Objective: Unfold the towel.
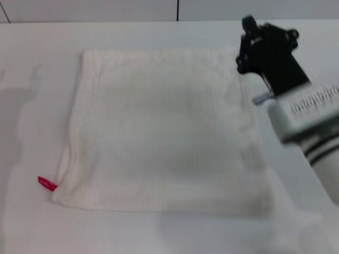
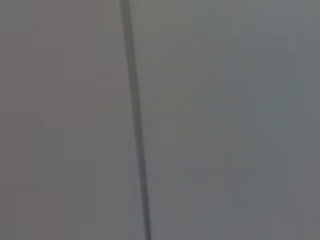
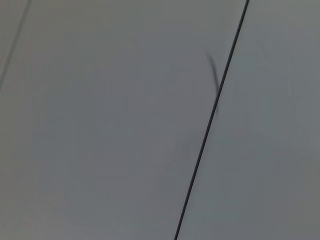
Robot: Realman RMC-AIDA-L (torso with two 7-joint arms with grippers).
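The white ribbed towel (image 1: 161, 129) lies flat on the white table as a roughly square sheet. Its small red tag (image 1: 46, 183) sticks out at the near left corner. My right gripper (image 1: 251, 45) is black and hovers at the towel's far right corner, above the cloth's edge. It does not touch the towel. My left gripper is out of view in all three views. Neither wrist view shows the towel.
The white table (image 1: 32, 106) extends around the towel on all sides. A grey wall with a dark seam (image 1: 177, 9) stands behind it. The left wrist view shows a plain grey panel with a seam (image 2: 135, 120), and the right wrist view shows another seam (image 3: 212, 120).
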